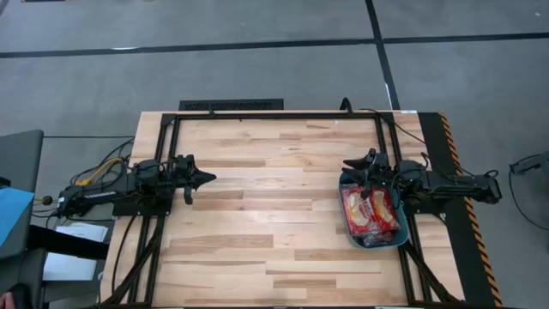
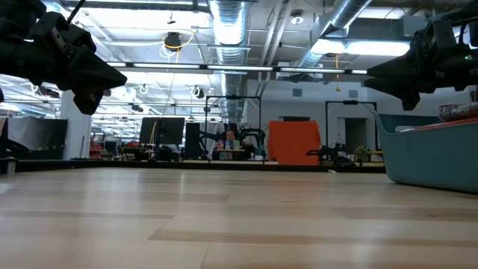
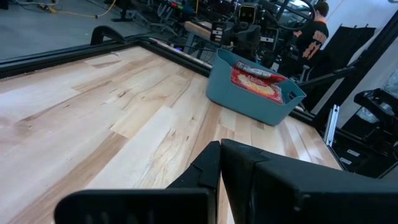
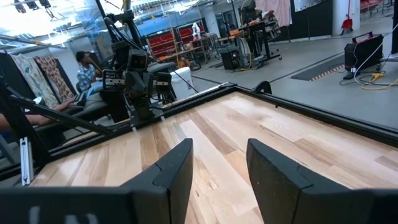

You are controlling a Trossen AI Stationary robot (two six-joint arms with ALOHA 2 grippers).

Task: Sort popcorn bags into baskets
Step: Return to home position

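Several red popcorn bags (image 1: pixel 369 210) lie inside the teal-blue basket (image 1: pixel 345 206) at the table's right side; they also show in the left wrist view (image 3: pixel 258 84) inside the basket (image 3: pixel 249 99). My right gripper (image 1: pixel 350 163) hovers open and empty over the basket's far left corner, above the table (image 4: pixel 217 162). My left gripper (image 1: pixel 208 179) is shut and empty, held above the table at its left side, pointing right (image 3: pixel 221 163).
A black metal frame (image 1: pixel 274 116) runs around the wooden table top. The basket (image 2: pixel 433 153) stands at the right in the low view. A person (image 4: pixel 84 65) sits beyond the table's left side; another person (image 3: pixel 314 31) stands beyond the right side.
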